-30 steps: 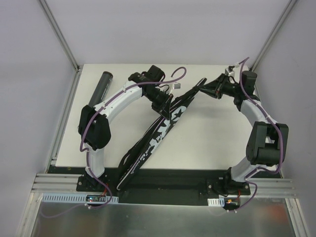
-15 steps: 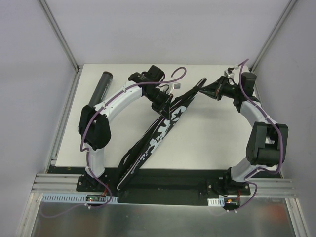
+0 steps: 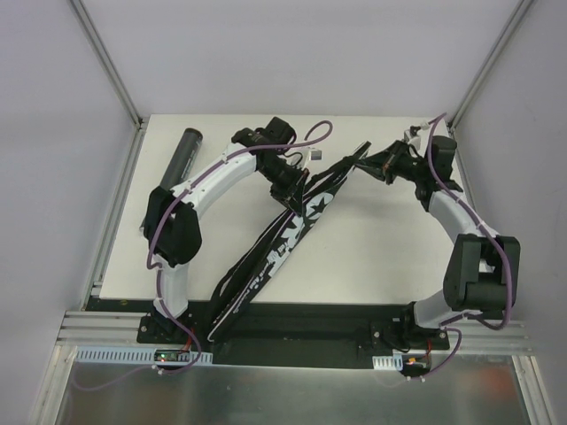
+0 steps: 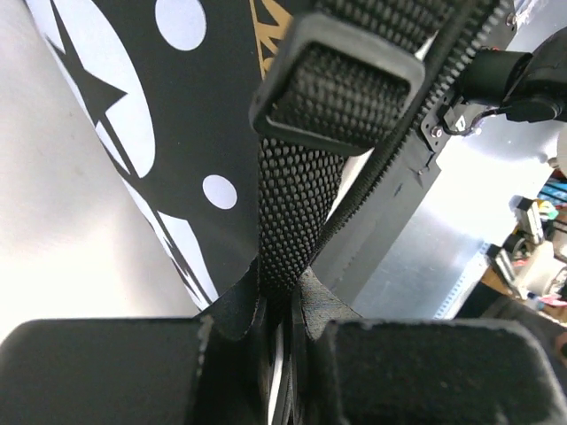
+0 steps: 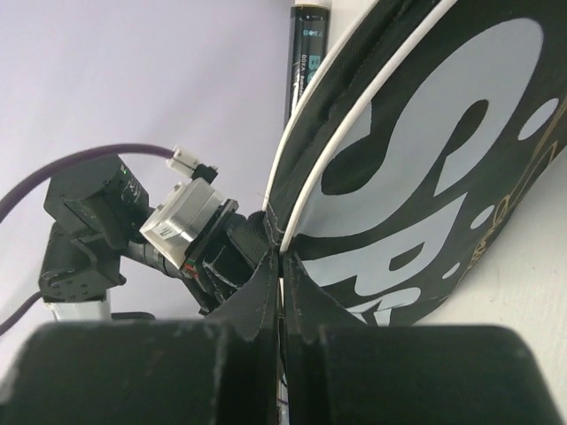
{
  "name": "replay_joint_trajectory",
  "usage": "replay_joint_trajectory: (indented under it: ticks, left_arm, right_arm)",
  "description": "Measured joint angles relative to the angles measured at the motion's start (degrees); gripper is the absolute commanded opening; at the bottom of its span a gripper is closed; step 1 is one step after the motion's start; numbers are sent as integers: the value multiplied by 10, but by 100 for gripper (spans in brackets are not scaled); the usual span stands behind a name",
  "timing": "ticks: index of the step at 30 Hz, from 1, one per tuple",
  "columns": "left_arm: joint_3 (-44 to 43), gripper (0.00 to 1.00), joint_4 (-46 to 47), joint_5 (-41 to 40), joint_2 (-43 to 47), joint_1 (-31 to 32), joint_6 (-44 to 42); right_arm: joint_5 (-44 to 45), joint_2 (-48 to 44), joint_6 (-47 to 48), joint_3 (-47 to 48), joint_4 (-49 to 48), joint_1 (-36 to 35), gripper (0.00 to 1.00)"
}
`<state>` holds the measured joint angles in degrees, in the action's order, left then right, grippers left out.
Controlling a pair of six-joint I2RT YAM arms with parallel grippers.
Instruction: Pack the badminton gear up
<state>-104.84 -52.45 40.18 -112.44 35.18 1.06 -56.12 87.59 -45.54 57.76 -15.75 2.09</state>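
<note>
The long black bag lettered SPORT (image 3: 288, 235) lies slantwise from the table's back middle to the front edge. My left gripper (image 3: 292, 188) is shut on its woven black strap (image 4: 297, 204), just below a plastic buckle (image 4: 341, 88). My right gripper (image 3: 368, 160) is shut on the white-piped edge at the bag's far end (image 5: 425, 159), holding it up on edge. The long black tube (image 3: 182, 156) lies at the back left of the table and also shows in the right wrist view (image 5: 310, 53). No rackets or shuttlecocks show.
A small grey square (image 3: 316, 156) sits on the left arm's wrist. The left arm's wrist (image 5: 177, 230) is close beside the right gripper. Metal rails (image 3: 115, 80) frame the table's back corners.
My right gripper has shifted slightly toward the front and its elbow has moved a little nearer. The bag's upper part now stands more on edge. The left arm has hardly moved.
</note>
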Motion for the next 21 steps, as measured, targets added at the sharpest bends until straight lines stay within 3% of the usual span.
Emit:
replay_joint_trajectory:
  ticks: [8, 21]
  left_arm:
    - [-47, 0, -75, -31, -31, -8, 33]
    - [-69, 0, 0, -63, -31, -7, 46]
  right_arm:
    - [173, -90, -1, -73, -23, -137, 0]
    - [160, -170, 57, -117, 102, -266, 3]
